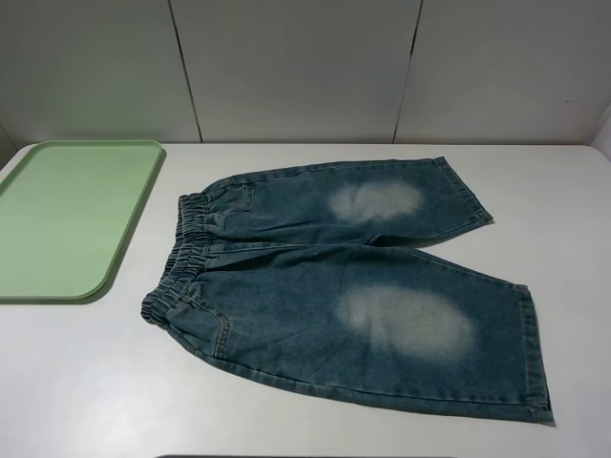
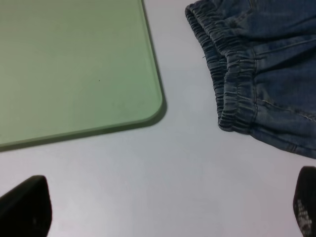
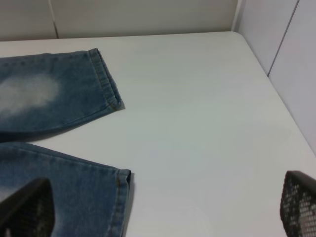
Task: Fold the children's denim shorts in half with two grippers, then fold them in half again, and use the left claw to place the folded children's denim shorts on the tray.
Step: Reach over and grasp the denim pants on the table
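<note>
tray (image 1: 67,219): light green, flat with a low rim, sat at the bench's left edge.
left fingers (image 2: 24,210): black and spread wide apart, clamped on nothing. They were over bare bench near the tray's rounded corner and the waistband, and showed only in the left wrist view.
shorts (image 1: 353,286): blue-green denim, lay flat and unfolded mid-bench, just right of the tray but not touching it. The gathered waistband faced the tray and the legs pointed right. Each leg had a pale faded patch.
right fingers (image 3: 24,212): black and wide apart, gripping nothing. One was over the near leg's hem, the other over bare bench; neither touched anything.
bench (image 1: 286,420): white and smooth.
wall (image 1: 296,67): pale panels behind the bench.
</note>
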`<move>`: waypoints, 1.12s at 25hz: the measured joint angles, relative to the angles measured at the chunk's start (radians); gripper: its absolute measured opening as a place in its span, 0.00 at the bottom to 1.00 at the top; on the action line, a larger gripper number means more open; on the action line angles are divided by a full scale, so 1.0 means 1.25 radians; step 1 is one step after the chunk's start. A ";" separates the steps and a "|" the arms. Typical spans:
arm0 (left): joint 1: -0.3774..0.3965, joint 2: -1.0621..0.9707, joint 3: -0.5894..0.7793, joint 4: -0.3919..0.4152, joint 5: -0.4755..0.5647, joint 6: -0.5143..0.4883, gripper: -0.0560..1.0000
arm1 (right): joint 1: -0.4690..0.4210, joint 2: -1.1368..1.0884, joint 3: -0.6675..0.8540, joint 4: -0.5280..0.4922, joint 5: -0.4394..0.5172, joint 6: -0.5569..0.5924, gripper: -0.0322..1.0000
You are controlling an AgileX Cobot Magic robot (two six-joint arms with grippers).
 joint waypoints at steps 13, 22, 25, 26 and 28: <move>0.000 0.000 0.000 0.000 0.000 0.000 0.98 | 0.000 0.000 0.000 0.000 0.000 0.000 0.70; 0.000 0.000 0.000 0.006 0.000 0.000 0.98 | 0.000 0.000 0.000 0.000 0.000 0.000 0.70; 0.000 0.000 0.000 0.009 0.000 0.000 0.98 | 0.000 0.000 0.000 0.002 0.000 0.000 0.70; 0.000 0.000 0.000 0.009 0.000 0.000 0.98 | 0.000 0.000 0.000 0.002 0.000 0.000 0.70; 0.000 0.000 0.000 0.010 -0.001 0.000 0.98 | 0.000 0.000 0.000 0.002 0.000 0.000 0.70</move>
